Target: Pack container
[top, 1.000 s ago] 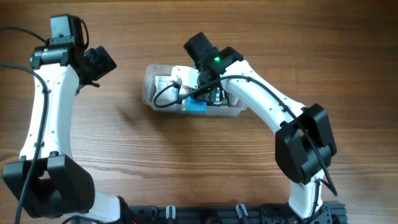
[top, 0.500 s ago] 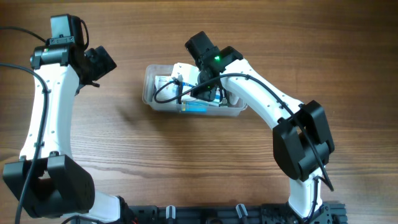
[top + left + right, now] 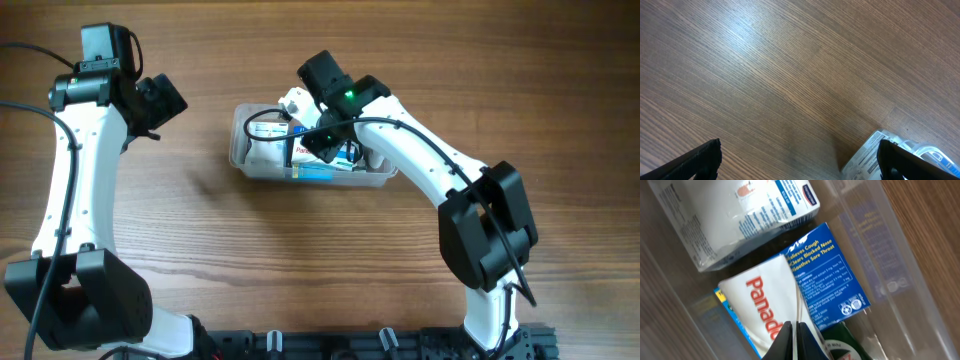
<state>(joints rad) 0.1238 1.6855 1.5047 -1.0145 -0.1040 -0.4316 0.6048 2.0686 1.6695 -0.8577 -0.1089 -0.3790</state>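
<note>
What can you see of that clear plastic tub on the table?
The tub is clear, colourless plastic, long and shallow, with rounded corners and a rim, open on top. It sits flat on the wooden table. Inside lie a white box with blue print, a blue box and a white box with red lettering. The right claw, closed, reaches in over them; whether it touches them cannot be told.
</note>
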